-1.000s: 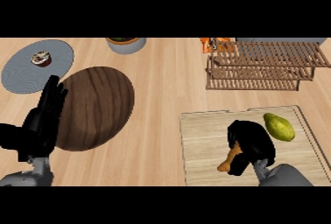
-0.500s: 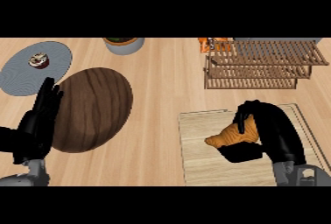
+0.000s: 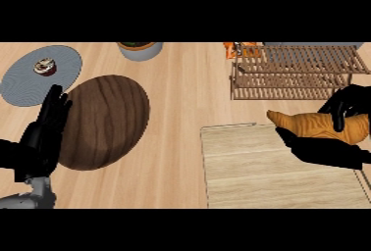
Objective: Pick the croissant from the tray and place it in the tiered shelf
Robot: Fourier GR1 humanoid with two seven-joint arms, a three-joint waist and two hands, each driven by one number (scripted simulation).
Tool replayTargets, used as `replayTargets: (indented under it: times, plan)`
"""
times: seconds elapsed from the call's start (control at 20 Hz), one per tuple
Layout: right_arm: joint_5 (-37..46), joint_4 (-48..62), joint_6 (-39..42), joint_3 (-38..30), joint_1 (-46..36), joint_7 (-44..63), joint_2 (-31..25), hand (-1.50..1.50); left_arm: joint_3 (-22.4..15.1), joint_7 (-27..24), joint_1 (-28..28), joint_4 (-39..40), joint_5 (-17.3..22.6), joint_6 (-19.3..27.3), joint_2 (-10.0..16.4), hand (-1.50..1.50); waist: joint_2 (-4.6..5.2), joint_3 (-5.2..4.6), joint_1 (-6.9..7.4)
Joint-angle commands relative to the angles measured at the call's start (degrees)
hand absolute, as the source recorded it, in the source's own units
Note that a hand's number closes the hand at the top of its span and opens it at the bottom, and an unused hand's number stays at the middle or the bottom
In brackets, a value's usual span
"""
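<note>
Head view: my right hand [image 3: 326, 149] is curled round the croissant [image 3: 317, 126], holding it at the far edge of the tray [image 3: 275, 181], ready, I judge, for the tiered shelf [image 3: 297, 73] just beyond. A strip of worktop [image 3: 188, 88] separates them. My left hand [image 3: 47, 132] rests with fingers straight at the left, well apart from that route

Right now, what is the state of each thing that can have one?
Golden-brown croissant: held over the pale wooden tray's far edge.
Black right hand: curled round the croissant.
Black left hand: open, resting at left.
Slatted wooden tiered shelf: upright, croissant not inside.
</note>
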Motion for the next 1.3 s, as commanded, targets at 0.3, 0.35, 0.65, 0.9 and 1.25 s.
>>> replayTargets:
  times: [0.3,0.35,0.65,0.9,1.25]
  plan:
    - [2.5,12.7,-2.1,-9.3,-4.7,-9.0,0.6,1.50,-2.7,0.8,-4.3,2.8,-5.7,2.7,-4.1,0.00,0.28,0.05,0.35]
    - [1.4,12.7,-0.2,-11.1,-6.5,-6.7,0.8,1.50,0.5,0.1,0.0,-0.1,-1.7,-1.2,-2.0,0.00,0.19,0.04,0.55]
    - [1.9,26.4,-7.5,-14.4,-6.3,-21.2,2.3,1.50,1.2,-1.0,-2.1,2.5,-2.9,-1.2,-2.8,0.00,0.27,0.05,0.51]
    - [2.9,41.0,-12.9,-16.9,-13.6,-29.0,2.6,1.50,1.5,0.1,0.5,-0.4,-2.2,-2.8,-2.4,0.00,0.33,0.06,1.00]
    - [1.3,57.2,-18.5,-20.6,-18.7,-41.5,2.4,1.50,1.8,0.7,-1.1,0.2,-3.6,-2.2,-3.5,0.00,0.35,0.07,0.91]
